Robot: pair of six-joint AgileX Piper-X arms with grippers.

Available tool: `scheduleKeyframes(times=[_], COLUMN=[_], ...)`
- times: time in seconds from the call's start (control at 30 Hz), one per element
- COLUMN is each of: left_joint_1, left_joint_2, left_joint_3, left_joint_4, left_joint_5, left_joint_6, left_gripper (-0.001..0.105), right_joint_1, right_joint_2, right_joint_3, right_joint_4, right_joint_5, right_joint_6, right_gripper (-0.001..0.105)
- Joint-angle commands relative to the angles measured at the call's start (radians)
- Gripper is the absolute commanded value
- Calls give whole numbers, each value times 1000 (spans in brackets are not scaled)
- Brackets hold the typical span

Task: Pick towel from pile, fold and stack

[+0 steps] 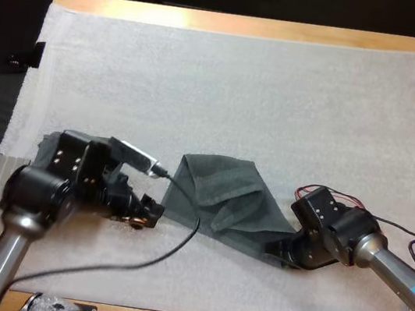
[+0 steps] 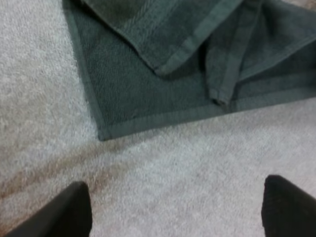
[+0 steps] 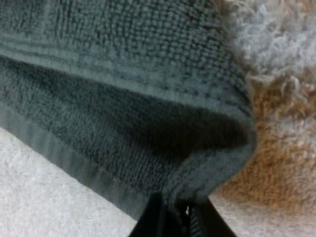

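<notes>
Right jaws pinch towel (image 1: 226, 196) hem; left jaws apart over bare mat (image 2: 187, 163) nearby.

The left arm (image 1: 7, 250) has a grey metal tube, a round black joint and a black box-like wrist with small pale screws. The right arm (image 1: 391, 267) has the same grey tube, marked with a blue band, and rounded black housings. The left gripper (image 1: 152, 214) has blunt, matte black fingers (image 2: 64, 212).
</notes>
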Motion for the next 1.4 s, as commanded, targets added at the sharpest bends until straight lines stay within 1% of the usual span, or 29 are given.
scheduleKeyframes(times=[0.0, 0.07, 0.33, 0.57, 0.87, 1.2, 1.3, 1.37], left_joint_1=[-3, -3, -3, -3, -3, -3, -3, -3], left_joint_2=[26, 93, 284, 424, 551, 624, 641, 652], left_joint_3=[-1, -1, -1, -1, -1, -1, -1, -1], left_joint_4=[-11, -14, -50, -115, -186, -245, -253, -255], left_joint_5=[8, 8, 9, 52, 52, 52, 93, 142], left_joint_6=[4, 4, 4, 4, 4, 4, 4, 4], left_gripper=[69, 69, 69, 69, 69, 69, 69, 69], right_joint_1=[-1, -1, -1, -1, -1, -1, -1, -1], right_joint_2=[-9, -9, -9, -9, -9, -9, -9, -9], right_joint_3=[-1, -1, -1, -1, -1, -1, -1, -1], right_joint_4=[-3, -9, -35, -55, -59, -59, -58, -58], right_joint_5=[6, 6, 3, 3, -3, -2, -2, -2], right_joint_6=[-11, -11, -11, -11, -11, -11, -11, -11], right_gripper=[1, 1, 1, 1, 1, 1, 1, 1])
